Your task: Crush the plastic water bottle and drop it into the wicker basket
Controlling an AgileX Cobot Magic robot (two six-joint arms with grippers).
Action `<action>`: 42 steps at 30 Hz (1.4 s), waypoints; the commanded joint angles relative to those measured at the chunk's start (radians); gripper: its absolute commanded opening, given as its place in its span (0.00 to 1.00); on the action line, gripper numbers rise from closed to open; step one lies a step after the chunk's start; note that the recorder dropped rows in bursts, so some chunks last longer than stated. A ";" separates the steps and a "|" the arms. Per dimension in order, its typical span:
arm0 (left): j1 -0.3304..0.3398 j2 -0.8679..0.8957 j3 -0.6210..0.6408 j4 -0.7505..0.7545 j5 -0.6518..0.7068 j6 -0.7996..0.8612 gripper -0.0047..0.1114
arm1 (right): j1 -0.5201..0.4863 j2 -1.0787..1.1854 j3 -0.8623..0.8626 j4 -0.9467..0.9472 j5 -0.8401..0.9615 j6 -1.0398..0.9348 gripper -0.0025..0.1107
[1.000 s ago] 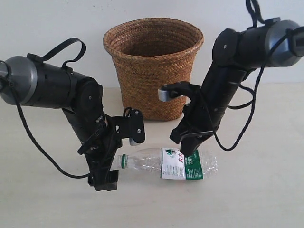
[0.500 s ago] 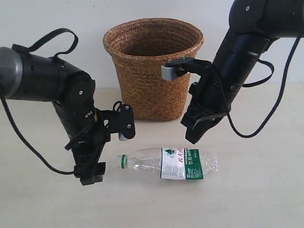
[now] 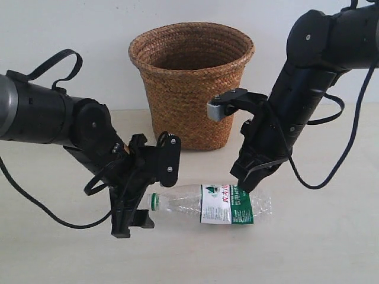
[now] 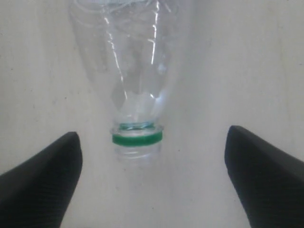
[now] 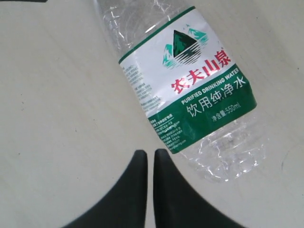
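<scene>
The plastic water bottle [image 3: 213,204] lies on its side on the table, its green-ringed neck [image 3: 154,201] pointing left. In front of the wicker basket [image 3: 190,83], my left gripper [image 3: 137,222] is low at the neck end. It is open wide in the left wrist view [image 4: 153,135], with the neck [image 4: 137,137] just ahead of the gap and touching neither finger. My right gripper [image 3: 247,184] hangs just above the label. Its fingers are shut and empty [image 5: 150,154], with the tips beside the label's [image 5: 190,85] green edge.
The basket stands upright at the back middle of the pale table [image 3: 308,248], behind the bottle. Both arms' black cables [image 3: 35,195] hang near the table. A white wall closes the back.
Half a second ago both grippers were drawn back from the bottle. Now the left has moved right to the neck end and the right has come down to the label. The bottle has not moved.
</scene>
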 commanded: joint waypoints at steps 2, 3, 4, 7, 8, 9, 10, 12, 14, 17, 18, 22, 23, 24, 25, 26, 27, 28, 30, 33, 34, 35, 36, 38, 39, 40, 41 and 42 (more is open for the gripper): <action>0.001 0.053 -0.032 -0.020 0.006 0.007 0.68 | 0.001 -0.004 0.004 0.022 -0.013 -0.004 0.02; 0.001 0.062 -0.037 -0.020 0.006 0.007 0.68 | 0.001 -0.004 0.004 0.025 -0.015 -0.004 0.02; 0.001 0.071 -0.043 -0.029 -0.002 0.007 0.68 | 0.001 -0.004 0.004 0.027 -0.015 -0.004 0.02; 0.001 0.087 -0.063 -0.042 -0.033 0.007 0.67 | 0.001 -0.004 0.004 0.030 -0.015 -0.004 0.02; 0.001 0.087 -0.065 -0.042 -0.038 0.007 0.65 | 0.001 -0.004 0.004 0.030 -0.015 -0.004 0.02; 0.001 0.087 -0.065 -0.042 -0.042 0.007 0.60 | 0.001 -0.004 0.004 0.030 -0.015 -0.004 0.02; 0.001 0.088 -0.065 -0.042 -0.042 0.013 0.52 | 0.001 -0.004 0.004 0.030 -0.015 -0.004 0.02; 0.001 0.092 -0.065 -0.037 -0.042 0.015 0.31 | 0.001 -0.004 0.004 0.030 -0.015 -0.004 0.02; 0.001 0.094 -0.065 -0.035 -0.019 0.039 0.08 | 0.001 -0.004 0.004 0.028 -0.015 -0.002 0.02; 0.001 0.100 -0.065 -0.023 0.015 0.037 0.07 | 0.001 -0.004 0.004 0.021 -0.015 0.000 0.02; 0.001 0.100 -0.065 -0.021 0.017 0.037 0.07 | 0.001 -0.004 0.004 0.011 -0.015 0.000 0.02; 0.001 0.044 -0.063 -0.017 0.037 0.027 0.07 | -0.029 -0.048 0.004 -0.127 0.018 0.091 0.02; 0.001 0.012 -0.059 -0.017 0.064 0.018 0.07 | -0.073 -0.091 0.004 -0.134 0.024 0.113 0.02; 0.001 -0.015 -0.059 -0.006 0.091 -0.007 0.07 | -0.124 -0.135 0.004 -0.122 0.016 0.142 0.02; 0.001 -0.030 -0.059 -0.002 0.103 -0.022 0.07 | -0.152 -0.159 0.004 -0.122 0.008 0.172 0.02; 0.001 -0.059 -0.059 -0.002 0.118 -0.043 0.07 | -0.191 -0.189 0.004 -0.122 0.008 0.208 0.02; 0.001 -0.075 -0.059 -0.002 0.126 -0.050 0.07 | -0.206 -0.202 0.011 -0.122 0.008 0.213 0.02; 0.001 -0.097 -0.059 -0.002 0.135 -0.059 0.07 | -0.222 -0.220 0.025 -0.122 0.002 0.213 0.02; 0.001 -0.138 -0.059 -0.006 0.148 -0.065 0.07 | -0.240 -0.252 0.063 -0.126 -0.041 0.211 0.02; 0.001 -0.224 -0.059 -0.008 0.161 -0.092 0.07 | -0.250 -0.300 0.156 -0.169 -0.171 0.230 0.02; 0.001 -0.265 -0.059 -0.008 0.168 -0.106 0.07 | -0.250 -0.318 0.195 -0.189 -0.239 0.256 0.02; 0.001 -0.285 -0.059 -0.008 0.173 -0.108 0.07 | -0.250 -0.324 0.211 -0.198 -0.265 0.267 0.02; 0.001 -0.309 -0.059 -0.008 0.178 -0.113 0.07 | -0.250 -0.330 0.228 -0.204 -0.290 0.277 0.02; 0.001 -0.352 -0.059 -0.008 0.180 -0.138 0.07 | -0.250 -0.332 0.249 -0.210 -0.313 0.286 0.02; 0.001 -0.376 -0.059 -0.008 0.180 -0.145 0.07 | -0.250 -0.332 0.254 -0.215 -0.315 0.286 0.02; 0.001 -0.399 -0.059 -0.008 0.174 -0.158 0.07 | -0.250 -0.332 0.259 -0.219 -0.318 0.286 0.02; 0.001 -0.422 -0.059 -0.008 0.161 -0.169 0.07 | -0.250 -0.332 0.259 -0.224 -0.316 0.290 0.02; 0.001 -0.444 -0.059 -0.008 0.142 -0.190 0.07 | -0.250 -0.332 0.259 -0.231 -0.314 0.302 0.02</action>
